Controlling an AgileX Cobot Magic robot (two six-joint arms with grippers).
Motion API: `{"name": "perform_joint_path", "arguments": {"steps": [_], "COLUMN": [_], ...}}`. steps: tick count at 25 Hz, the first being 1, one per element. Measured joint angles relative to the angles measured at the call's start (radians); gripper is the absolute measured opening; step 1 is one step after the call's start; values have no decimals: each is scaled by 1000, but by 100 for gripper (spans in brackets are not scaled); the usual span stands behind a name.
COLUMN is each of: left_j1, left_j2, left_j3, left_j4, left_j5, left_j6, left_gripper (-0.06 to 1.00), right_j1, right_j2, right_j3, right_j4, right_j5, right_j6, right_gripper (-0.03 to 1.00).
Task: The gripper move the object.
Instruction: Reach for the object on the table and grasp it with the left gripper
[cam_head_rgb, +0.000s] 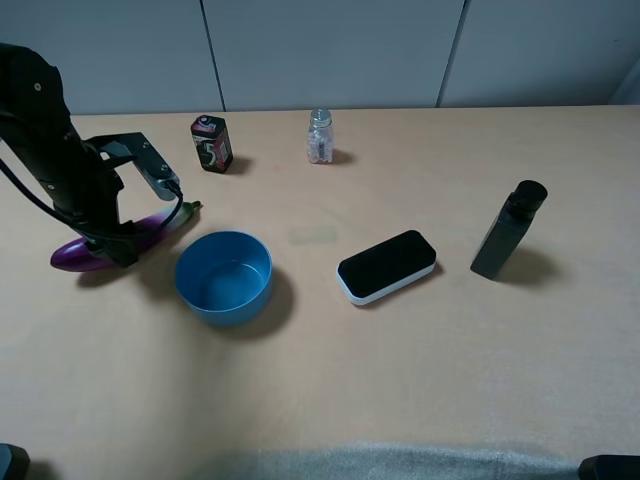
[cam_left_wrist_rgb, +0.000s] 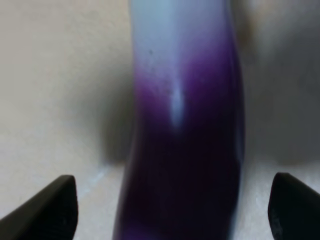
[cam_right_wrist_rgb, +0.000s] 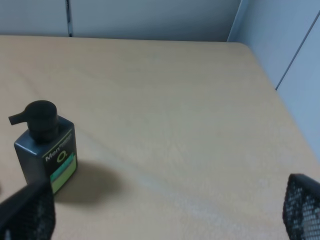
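Observation:
The long purple eggplant lies on the tan table at the left, its green stem toward the blue bowl. My left gripper is down over its middle. In the left wrist view the eggplant runs between the two dark fingertips, with a gap on each side, so my left gripper is open around it. My right gripper is open and empty, above the table's right part.
A black-and-white eraser lies at the centre. A black pump bottle stands at the right and also shows in the right wrist view. A small dark box and a glass shaker stand at the back.

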Motion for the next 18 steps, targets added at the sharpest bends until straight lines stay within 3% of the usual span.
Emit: {"name": "perform_joint_path", "arguments": {"steps": [18], "left_j1": [0], "left_j2": [6], "left_j3": [-4], "left_j4": [0], "left_j5": [-26], "left_j6": [0], "left_gripper": [83], "right_j1": [0], "right_j2": [0], "right_j3": [0], "right_j4": [0], "right_j5": [0], "right_j6": [1], "right_gripper": [69]}}
